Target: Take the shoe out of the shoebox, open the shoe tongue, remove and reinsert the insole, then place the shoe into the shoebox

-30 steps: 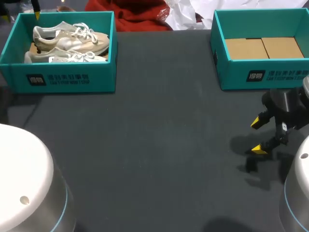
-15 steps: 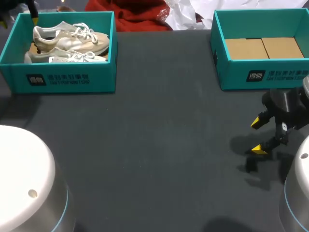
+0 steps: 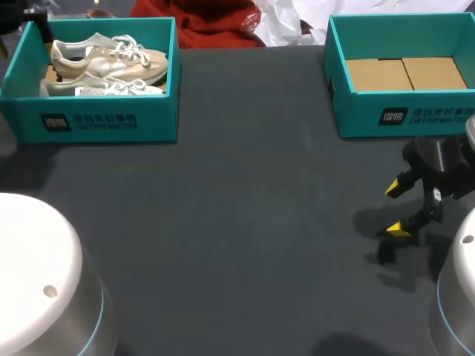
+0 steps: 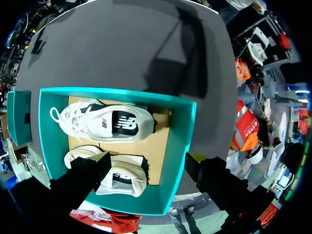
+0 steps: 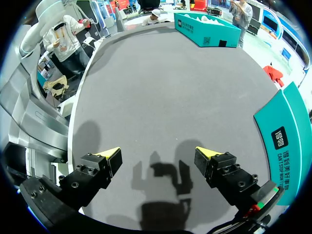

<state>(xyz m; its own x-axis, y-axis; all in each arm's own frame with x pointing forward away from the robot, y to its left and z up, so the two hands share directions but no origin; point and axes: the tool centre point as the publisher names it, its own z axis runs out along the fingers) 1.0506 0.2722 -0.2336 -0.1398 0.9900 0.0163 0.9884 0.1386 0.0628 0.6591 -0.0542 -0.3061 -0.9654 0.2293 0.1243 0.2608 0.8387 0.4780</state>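
Note:
A teal shoebox (image 3: 111, 122) stands at the table's back left and holds two cream-and-white shoes side by side. My left gripper (image 4: 146, 163) hangs open above this box (image 4: 178, 146). One shoe (image 4: 117, 175) lies below, between its fingers, and the other shoe (image 4: 105, 122) lies ahead of it. Nothing is held. In the head view a dark part and the yellow tips of that gripper show, at the box's far left corner. My right gripper (image 3: 399, 208) (image 5: 160, 155) is open well above bare table at the right, far from the shoes.
A second teal box (image 3: 401, 119) with a bare cardboard floor stands at the back right, just behind my right gripper; its wall (image 5: 285, 141) shows beside that gripper. The dark grey table (image 3: 245, 222) lies between the two boxes.
My left gripper has shifted toward the front over the shoebox's left end; its yellow tip still shows in the head view. The right arm, shoes and boxes have not moved.

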